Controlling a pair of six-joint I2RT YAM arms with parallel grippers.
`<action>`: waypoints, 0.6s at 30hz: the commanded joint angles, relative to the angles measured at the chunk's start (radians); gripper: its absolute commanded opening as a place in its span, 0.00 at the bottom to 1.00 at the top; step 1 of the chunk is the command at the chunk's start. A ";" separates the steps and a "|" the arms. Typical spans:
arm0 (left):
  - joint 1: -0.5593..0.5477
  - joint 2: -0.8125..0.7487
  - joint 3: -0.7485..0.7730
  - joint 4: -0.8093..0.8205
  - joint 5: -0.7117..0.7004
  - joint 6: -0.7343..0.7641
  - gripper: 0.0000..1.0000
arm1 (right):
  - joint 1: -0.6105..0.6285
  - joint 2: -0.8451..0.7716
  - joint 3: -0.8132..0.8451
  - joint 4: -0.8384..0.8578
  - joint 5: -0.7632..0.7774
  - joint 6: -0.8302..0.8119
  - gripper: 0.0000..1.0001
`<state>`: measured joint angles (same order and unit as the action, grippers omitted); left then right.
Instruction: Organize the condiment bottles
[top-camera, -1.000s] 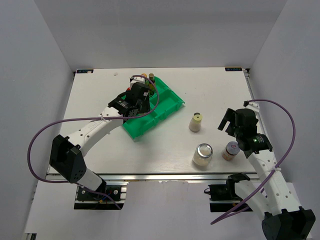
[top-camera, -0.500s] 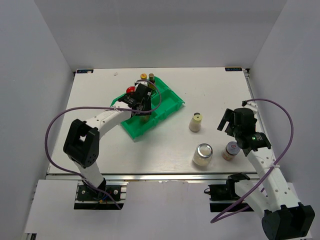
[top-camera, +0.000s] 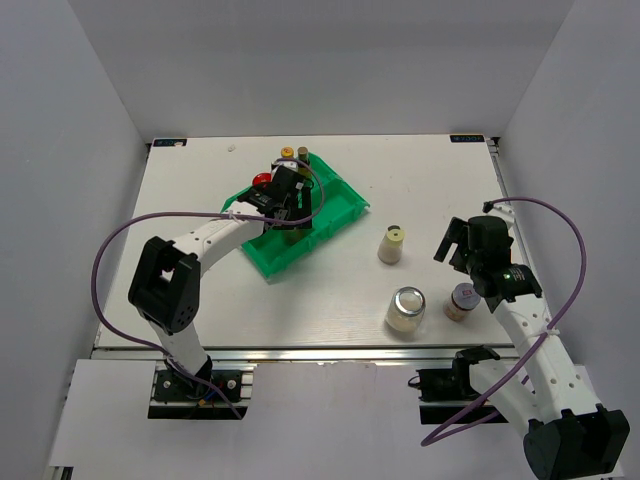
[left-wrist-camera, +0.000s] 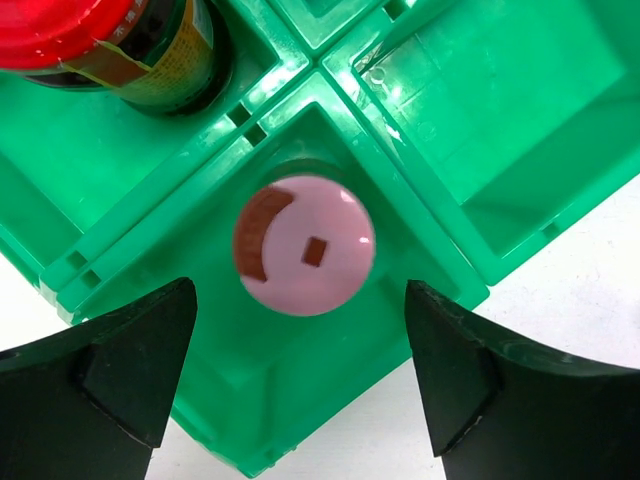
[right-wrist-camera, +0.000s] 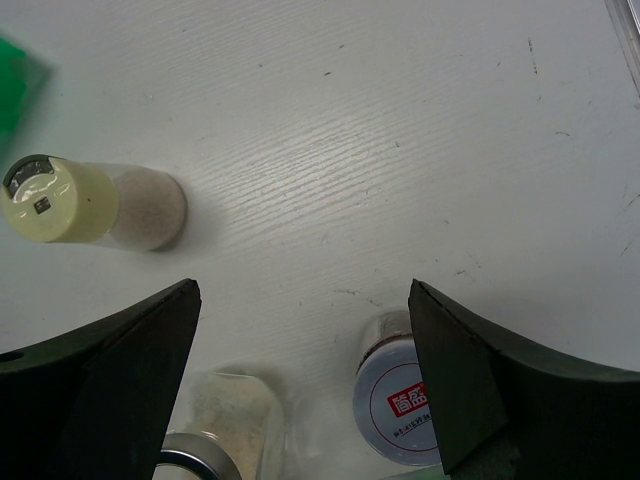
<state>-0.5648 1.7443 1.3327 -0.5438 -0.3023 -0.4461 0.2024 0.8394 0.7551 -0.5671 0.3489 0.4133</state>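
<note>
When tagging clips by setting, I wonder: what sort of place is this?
Likely a lab robot cell: plain white panel walls enclose a white tabletop, two white robot arms bolted at its edge.

Bright, even light from above. Glare spots gleam on the green tray's (left-wrist-camera: 520, 150) ridges; the tabletop (right-wrist-camera: 400, 150) shows soft shadows. The jaws look dark and slightly blurred.
</note>
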 joint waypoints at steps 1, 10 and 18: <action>0.006 -0.042 0.037 -0.008 0.005 -0.005 0.96 | -0.004 -0.006 0.003 0.015 -0.019 -0.013 0.89; 0.006 -0.172 0.103 -0.015 0.057 0.020 0.98 | -0.004 -0.022 -0.005 0.039 -0.050 -0.019 0.89; -0.046 -0.189 0.125 0.070 0.269 0.078 0.98 | -0.006 -0.026 -0.005 0.044 -0.034 -0.008 0.89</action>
<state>-0.5758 1.5631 1.4246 -0.5140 -0.1341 -0.4038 0.2020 0.8257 0.7551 -0.5652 0.3099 0.4099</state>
